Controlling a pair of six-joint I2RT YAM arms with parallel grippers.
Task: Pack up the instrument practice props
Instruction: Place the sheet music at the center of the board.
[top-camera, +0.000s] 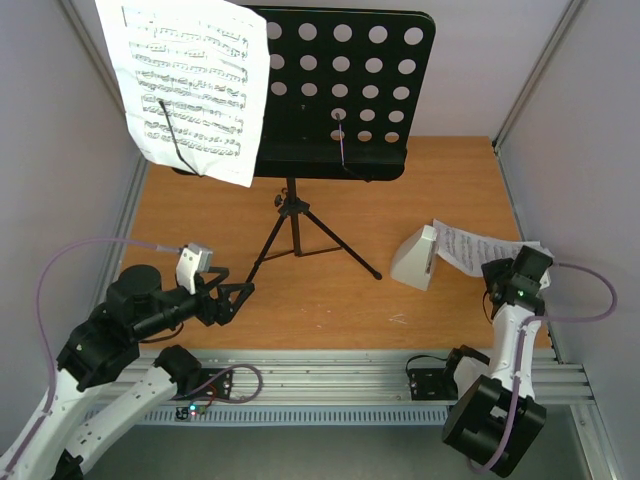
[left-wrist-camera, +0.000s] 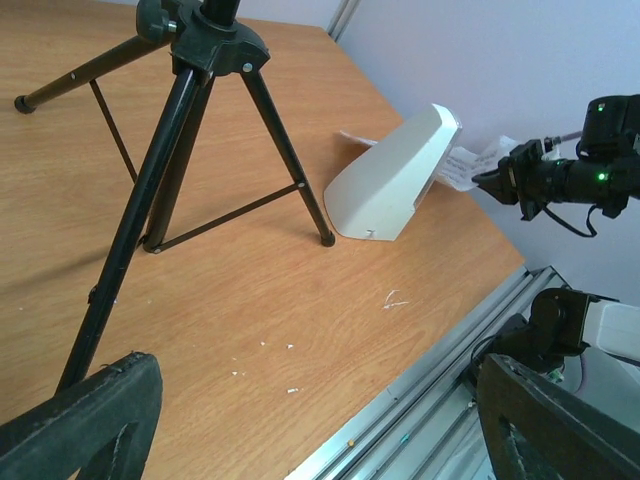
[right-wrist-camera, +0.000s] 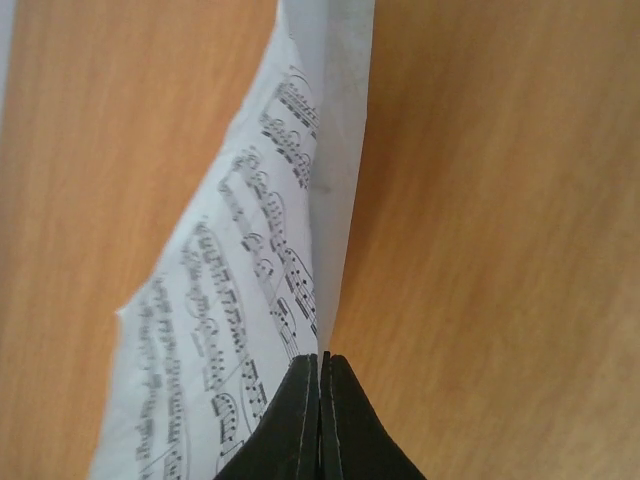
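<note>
Right gripper (right-wrist-camera: 320, 375) clamped on sheet of music (right-wrist-camera: 240, 300), right side, just beside metronome (top-camera: 415, 260). Peel it away slowly, paper taut, don't knock metronome. Left gripper (top-camera: 240, 303) jaws apart, empty, near-left.

One black music stand (top-camera: 300, 150) rises at the upper middle of the top view, on three tripod legs (left-wrist-camera: 283, 150). There are two sheets of printed music: the first sheet (top-camera: 190, 85) at the upper left and the second sheet (top-camera: 470, 248) near the right edge. One white metronome (top-camera: 415, 262) sits right of centre on the single worktop (top-camera: 330, 300). Two arms occupy the bottom corners, the left arm (top-camera: 100, 350) and the right arm (top-camera: 515, 340). Each carries one claw, two in all: the left claw (top-camera: 240, 305) and the right claw (top-camera: 493, 280).
</note>
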